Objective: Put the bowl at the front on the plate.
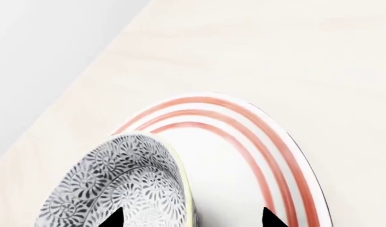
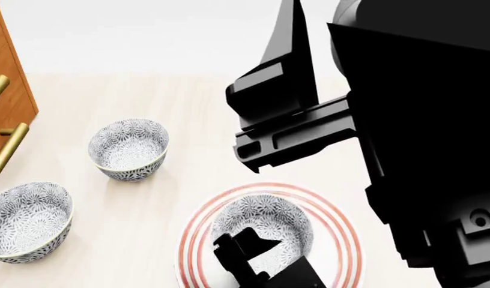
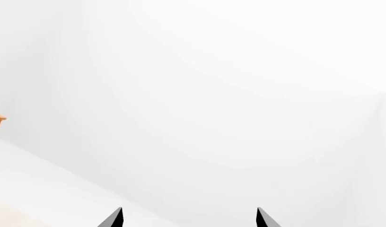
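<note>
The grey-and-white floral bowl (image 2: 265, 223) sits inside the red rings of the wide white plate (image 2: 345, 240) at the front of the table. My left gripper (image 2: 249, 246) is directly over it and open. In the left wrist view the bowl (image 1: 117, 184) and plate (image 1: 256, 142) fill the lower part. The bowl's rim passes between the spread fingertips (image 1: 114, 218), one over the bowl's inside and one over the plate. My right gripper (image 3: 189, 218) is open and empty, raised and facing a white wall.
Two more floral bowls stand on the pale wooden table (image 2: 197, 102), one at mid left (image 2: 129, 147) and one at the front left (image 2: 24, 219). A wooden cabinet (image 2: 6, 78) with brass handles (image 2: 11, 147) borders the left edge. The black right arm (image 2: 405, 120) blocks the right side.
</note>
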{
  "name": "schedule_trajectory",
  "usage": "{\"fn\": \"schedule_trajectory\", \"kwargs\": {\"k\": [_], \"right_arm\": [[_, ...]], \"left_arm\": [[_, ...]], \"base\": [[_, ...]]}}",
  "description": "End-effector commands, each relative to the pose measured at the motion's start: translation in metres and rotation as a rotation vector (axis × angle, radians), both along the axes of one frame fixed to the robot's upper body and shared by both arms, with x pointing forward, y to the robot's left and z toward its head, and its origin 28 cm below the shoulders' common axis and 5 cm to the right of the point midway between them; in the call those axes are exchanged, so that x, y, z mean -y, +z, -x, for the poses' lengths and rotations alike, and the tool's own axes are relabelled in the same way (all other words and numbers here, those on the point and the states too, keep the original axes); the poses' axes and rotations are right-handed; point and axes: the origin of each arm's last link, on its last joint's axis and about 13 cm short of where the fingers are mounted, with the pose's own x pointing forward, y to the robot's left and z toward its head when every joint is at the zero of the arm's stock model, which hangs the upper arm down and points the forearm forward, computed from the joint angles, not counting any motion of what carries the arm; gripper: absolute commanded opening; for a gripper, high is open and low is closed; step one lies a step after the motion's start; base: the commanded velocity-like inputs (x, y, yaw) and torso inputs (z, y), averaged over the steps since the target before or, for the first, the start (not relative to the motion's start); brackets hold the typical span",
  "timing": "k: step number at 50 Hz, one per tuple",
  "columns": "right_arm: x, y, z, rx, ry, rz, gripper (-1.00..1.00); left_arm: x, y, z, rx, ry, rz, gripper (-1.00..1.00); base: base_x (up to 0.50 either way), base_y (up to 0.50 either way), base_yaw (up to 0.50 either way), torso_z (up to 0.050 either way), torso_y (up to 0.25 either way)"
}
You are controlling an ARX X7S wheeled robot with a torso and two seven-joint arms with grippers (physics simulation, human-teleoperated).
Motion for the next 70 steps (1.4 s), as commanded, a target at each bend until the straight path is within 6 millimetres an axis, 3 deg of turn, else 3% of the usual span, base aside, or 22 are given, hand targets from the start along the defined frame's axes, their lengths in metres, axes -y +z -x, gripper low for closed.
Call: {"fn": "schedule_trajectory", "kwargs": {"k": [1,20,35,54,70], "right_arm": [[0.0,0.0,0.001,0.002,-0.002,-0.001,1.0],[0.001,0.001,0.002,0.008,-0.003,-0.001,1.0],[0.003,-0.005,0.001,-0.004,-0.02,-0.003,1.0],[0.005,-0.01,0.004,-0.009,-0.027,-0.003,1.0],[0.004,-0.009,0.005,-0.008,-0.019,0.001,1.0]], "left_arm": [[0.0,0.001,-0.001,-0.002,0.012,0.011,1.0],[0.004,0.006,0.002,-0.009,-0.028,0.043,1.0],[0.012,0.029,0.001,-0.081,-0.044,0.177,1.0],[0.005,0.059,-0.004,-0.158,-0.029,0.326,1.0],[-0.005,0.072,-0.017,-0.186,0.001,0.403,1.0]], "base": [[0.0,0.0,0.0,0.0,0.0],[0.0,0.0,0.0,0.0,0.0],[0.0,0.0,0.0,0.0,0.0],[0.0,0.0,0.0,0.0,0.0],[0.0,0.0,0.0,0.0,0.0]]}}
